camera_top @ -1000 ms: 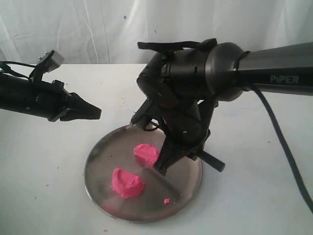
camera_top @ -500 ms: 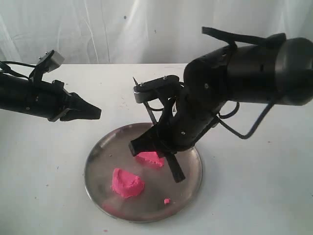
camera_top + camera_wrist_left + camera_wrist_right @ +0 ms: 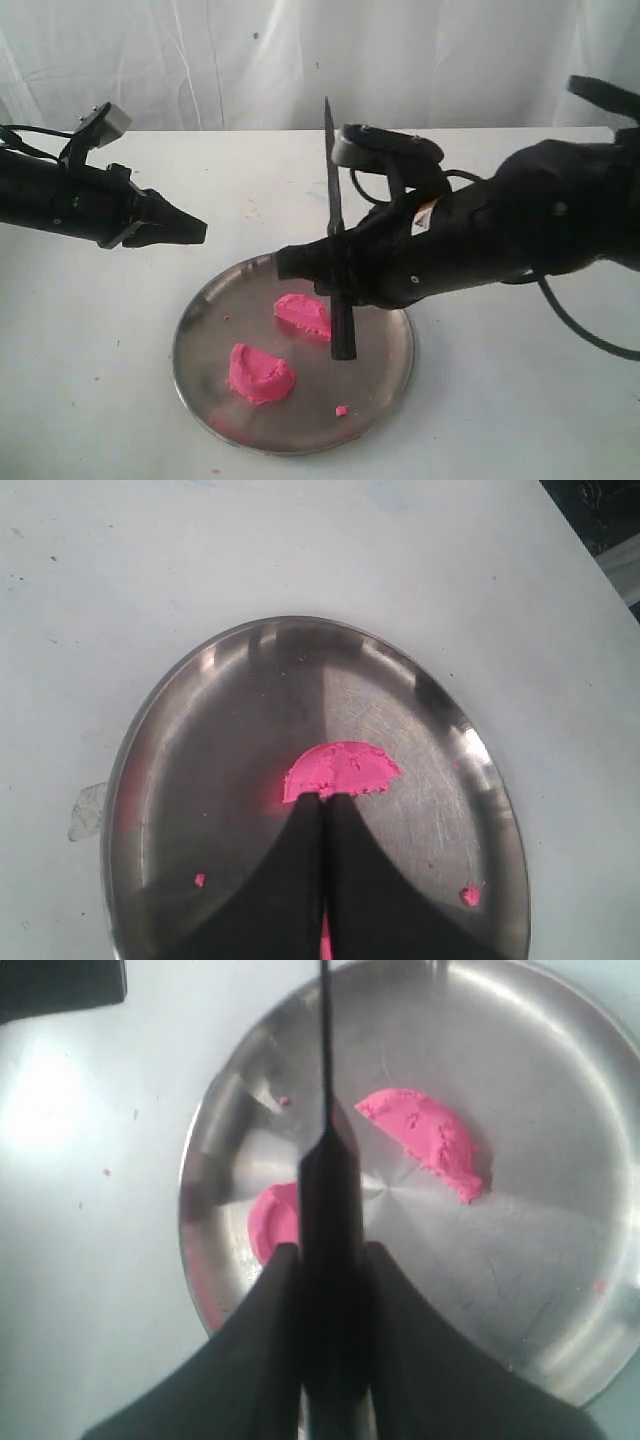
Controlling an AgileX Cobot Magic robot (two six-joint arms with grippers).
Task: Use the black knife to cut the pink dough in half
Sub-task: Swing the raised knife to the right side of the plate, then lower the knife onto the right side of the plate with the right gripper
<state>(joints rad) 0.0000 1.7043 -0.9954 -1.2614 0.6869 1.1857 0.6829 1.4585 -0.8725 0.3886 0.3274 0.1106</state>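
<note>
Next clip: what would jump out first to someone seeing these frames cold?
The black knife, standing nearly upright in the right gripper above the steel plate, blade tip up. Below it, the pink dough lies in two separated halves on the plate. The left gripper hovers shut beside the plate, left of it.

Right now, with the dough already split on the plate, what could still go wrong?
The right gripper holds the slim black knife upright, point up, above the round steel plate; a slip could drop it onto the two bright pink dough halves. Swinging it leftward risks hitting the left gripper.
</note>
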